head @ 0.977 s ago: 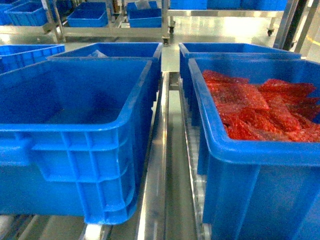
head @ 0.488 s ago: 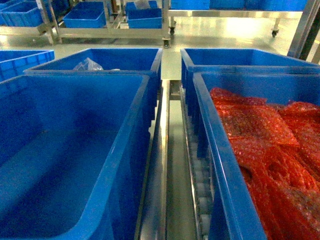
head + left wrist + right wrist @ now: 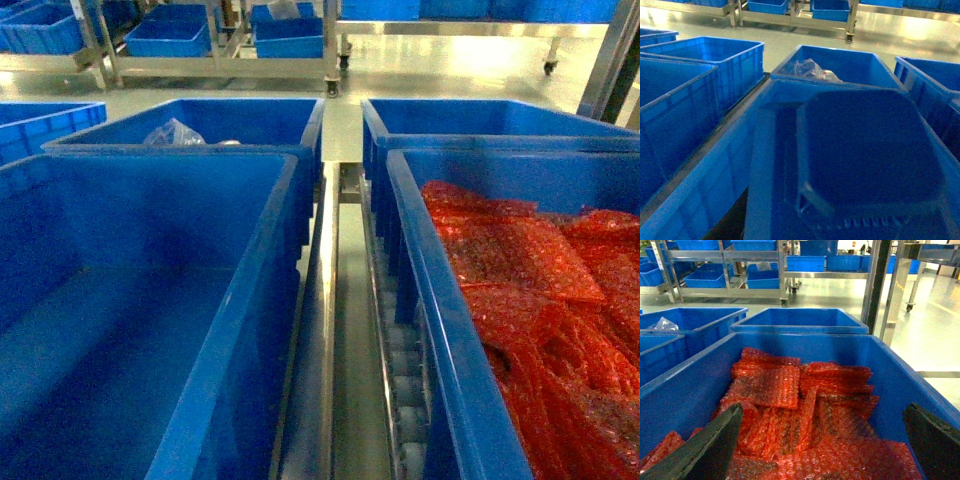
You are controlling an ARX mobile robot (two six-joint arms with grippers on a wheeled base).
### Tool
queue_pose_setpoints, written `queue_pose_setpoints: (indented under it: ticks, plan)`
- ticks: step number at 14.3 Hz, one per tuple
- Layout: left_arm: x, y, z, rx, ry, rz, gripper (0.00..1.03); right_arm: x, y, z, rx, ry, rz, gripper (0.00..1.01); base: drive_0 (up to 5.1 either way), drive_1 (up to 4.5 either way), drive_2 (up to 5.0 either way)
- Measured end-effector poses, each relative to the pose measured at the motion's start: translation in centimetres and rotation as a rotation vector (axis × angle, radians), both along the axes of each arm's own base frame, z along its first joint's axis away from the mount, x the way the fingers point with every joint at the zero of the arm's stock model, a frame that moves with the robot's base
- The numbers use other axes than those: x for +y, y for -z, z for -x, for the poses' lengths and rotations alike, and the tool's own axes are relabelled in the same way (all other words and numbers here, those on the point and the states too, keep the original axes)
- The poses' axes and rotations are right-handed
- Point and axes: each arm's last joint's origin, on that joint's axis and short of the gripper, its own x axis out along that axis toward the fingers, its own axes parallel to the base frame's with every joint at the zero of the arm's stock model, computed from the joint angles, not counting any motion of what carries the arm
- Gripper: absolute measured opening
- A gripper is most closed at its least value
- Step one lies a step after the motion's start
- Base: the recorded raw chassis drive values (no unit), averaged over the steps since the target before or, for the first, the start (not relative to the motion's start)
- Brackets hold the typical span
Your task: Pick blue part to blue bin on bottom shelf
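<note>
The robot is holding a blue part: it is showing up close in the left wrist view. The right end effector [image 3: 825,437] is hanging wide open over a bin [image 3: 900,375] of red bags [image 3: 790,390]; the left end effector is not showing.

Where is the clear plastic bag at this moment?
The clear plastic bag lies in the far left blue bin in the head view, behind the empty near left bin; the left wrist view shows it too.
</note>
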Motion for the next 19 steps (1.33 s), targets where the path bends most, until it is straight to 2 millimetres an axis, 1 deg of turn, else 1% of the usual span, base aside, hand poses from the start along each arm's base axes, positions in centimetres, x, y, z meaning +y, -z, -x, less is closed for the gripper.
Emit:
queue_pose_setpoints:
  ticks: [19]
  plan:
    - [0.0,0.0,0.0,0.0,0.0,0.0,0.43,0.0,0.0,0.0,0.0,0.0,0.0,0.98,0.0,0.0,0.0]
